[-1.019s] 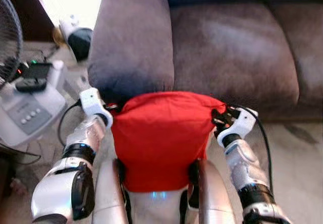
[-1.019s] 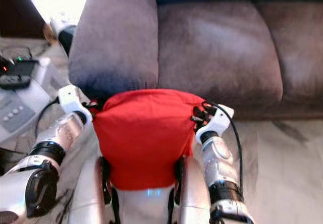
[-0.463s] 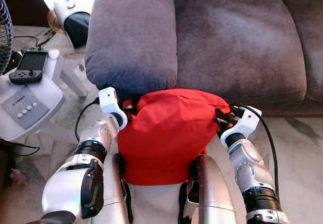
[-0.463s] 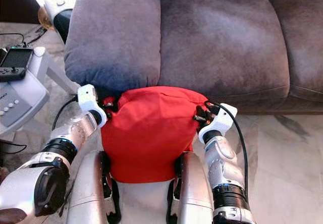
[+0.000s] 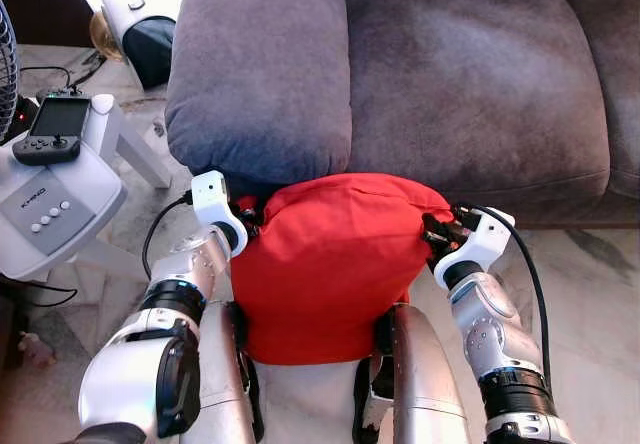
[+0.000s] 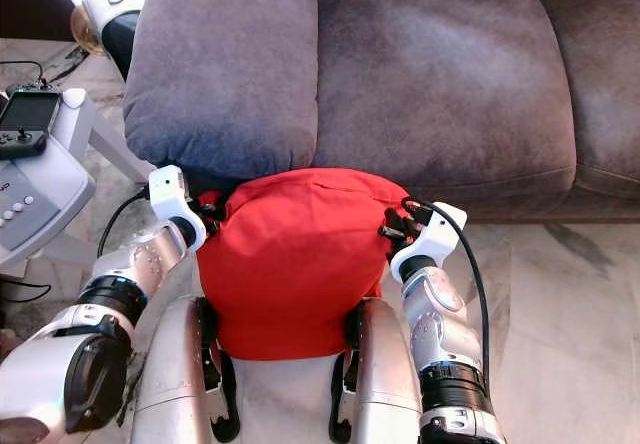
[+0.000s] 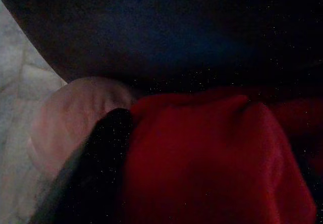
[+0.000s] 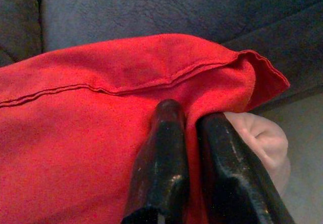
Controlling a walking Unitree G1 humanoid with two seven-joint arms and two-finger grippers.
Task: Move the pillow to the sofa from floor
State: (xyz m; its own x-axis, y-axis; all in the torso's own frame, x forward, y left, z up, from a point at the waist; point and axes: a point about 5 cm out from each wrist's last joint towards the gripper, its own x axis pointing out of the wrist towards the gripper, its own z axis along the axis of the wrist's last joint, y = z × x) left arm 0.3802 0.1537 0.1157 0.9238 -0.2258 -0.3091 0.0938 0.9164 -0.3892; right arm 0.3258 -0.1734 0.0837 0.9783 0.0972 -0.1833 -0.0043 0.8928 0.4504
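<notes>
Now both tools, left tool (image 5: 243,226) and right tool (image 8: 185,128), pinch the red pillow (image 5: 330,264) before the sofa (image 5: 470,74).

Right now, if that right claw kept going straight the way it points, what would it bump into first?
The right gripper, already pinching the red pillow, points at the sofa; its front below the seat cushion probably comes first, though depth is unclear.

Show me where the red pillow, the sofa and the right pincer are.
red pillow (image 5: 325,264): left eye view, middle of its front.
sofa (image 5: 470,74): left eye view, seat cushion.
right pincer (image 8: 187,133): right wrist view, between its fingertips.
</notes>
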